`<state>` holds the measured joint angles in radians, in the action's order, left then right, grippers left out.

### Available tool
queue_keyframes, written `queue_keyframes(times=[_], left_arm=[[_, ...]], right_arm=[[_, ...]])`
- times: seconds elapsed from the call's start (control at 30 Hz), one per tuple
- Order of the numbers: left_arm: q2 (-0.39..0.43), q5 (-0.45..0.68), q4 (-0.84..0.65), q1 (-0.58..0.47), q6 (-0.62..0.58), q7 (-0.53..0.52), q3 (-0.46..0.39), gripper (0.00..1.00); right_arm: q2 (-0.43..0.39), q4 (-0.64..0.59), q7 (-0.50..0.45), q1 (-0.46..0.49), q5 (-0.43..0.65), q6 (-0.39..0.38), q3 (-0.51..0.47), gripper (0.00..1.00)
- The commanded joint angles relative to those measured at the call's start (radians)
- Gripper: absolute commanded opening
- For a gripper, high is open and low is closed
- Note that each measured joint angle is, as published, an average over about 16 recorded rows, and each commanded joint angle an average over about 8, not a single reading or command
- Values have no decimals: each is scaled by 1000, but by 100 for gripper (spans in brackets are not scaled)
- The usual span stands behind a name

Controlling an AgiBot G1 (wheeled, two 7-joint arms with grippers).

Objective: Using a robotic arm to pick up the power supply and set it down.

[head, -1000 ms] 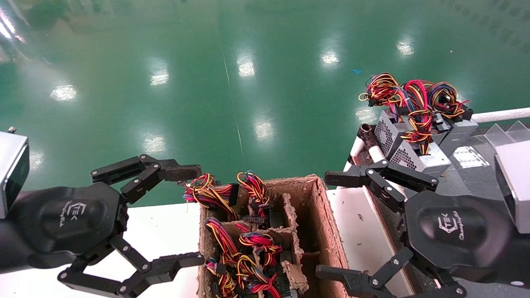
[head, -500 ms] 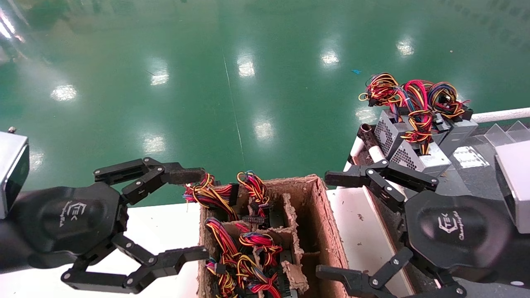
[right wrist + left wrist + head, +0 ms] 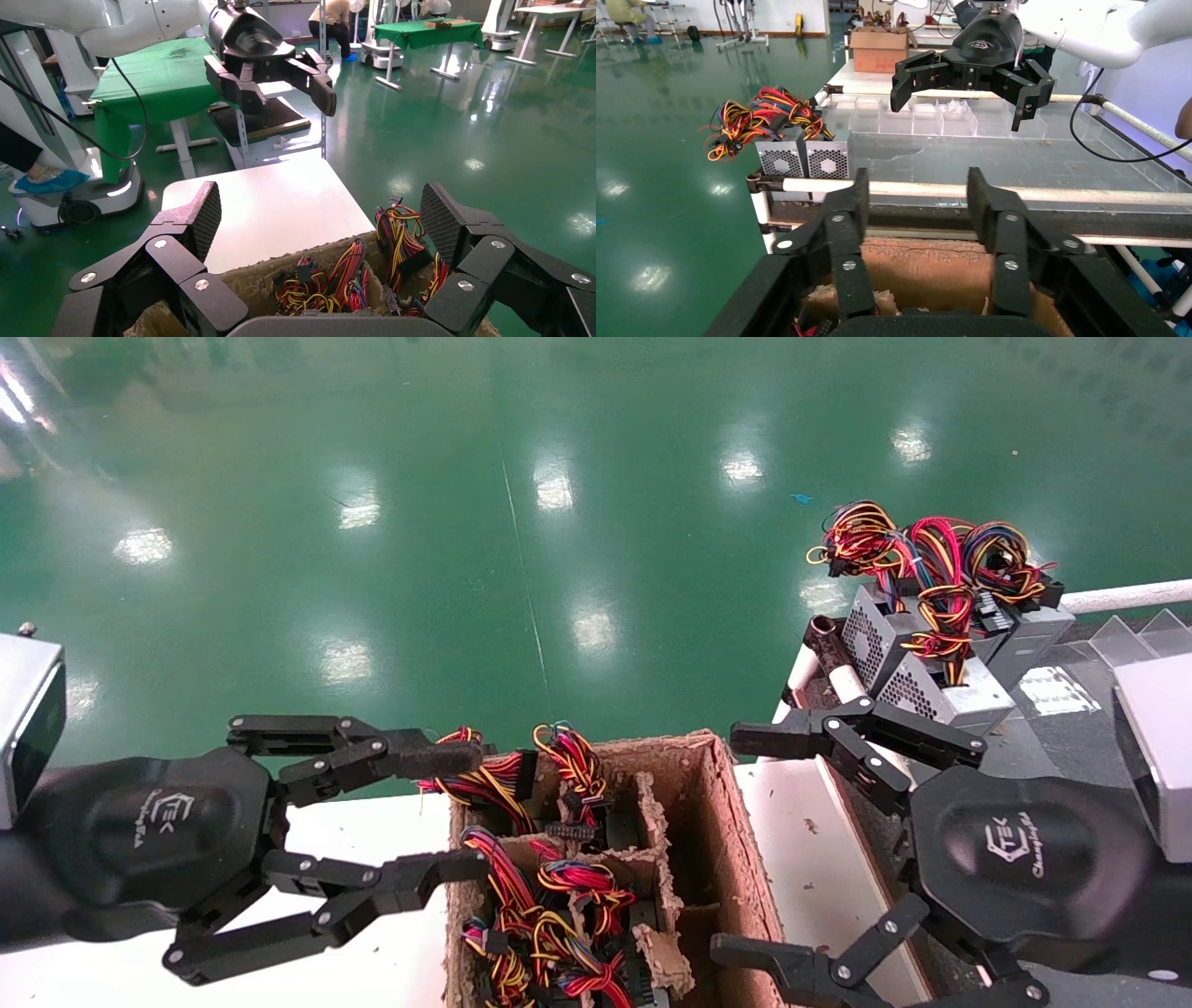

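Hovering at the cardboard box's nine o'clock, the left gripper is gaping empty; no power supply grasped yet.

Bright, even overhead light leaves white glare spots on the glossy green floor.

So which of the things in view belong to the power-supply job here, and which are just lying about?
Job:
- left gripper, open, at the cardboard box's edge
- power supplies' wire bundles in the cardboard box
- power supplies standing on the rack
- right gripper, open, beside the box

Lying about:
- white table
- clear dividers
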<state>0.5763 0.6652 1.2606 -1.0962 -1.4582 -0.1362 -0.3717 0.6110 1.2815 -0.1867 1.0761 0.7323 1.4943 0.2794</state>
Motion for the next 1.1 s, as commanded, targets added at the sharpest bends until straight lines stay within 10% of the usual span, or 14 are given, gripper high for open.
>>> queue_keyframes(times=[0.03, 0.67, 0.93, 1.1], left_arm=[[0, 0, 0, 0, 0, 0, 0, 0], [0, 0, 0, 0, 0, 0, 0, 0], [0, 0, 0, 0, 0, 0, 0, 93], [0, 0, 0, 0, 0, 0, 0, 100]], right_arm=[[0, 0, 0, 0, 0, 0, 0, 100], [12, 8, -5, -9, 80, -28, 38, 100], [58, -21, -60, -3, 242, -86, 127, 100], [115, -74, -87, 31, 344, -90, 193, 100]])
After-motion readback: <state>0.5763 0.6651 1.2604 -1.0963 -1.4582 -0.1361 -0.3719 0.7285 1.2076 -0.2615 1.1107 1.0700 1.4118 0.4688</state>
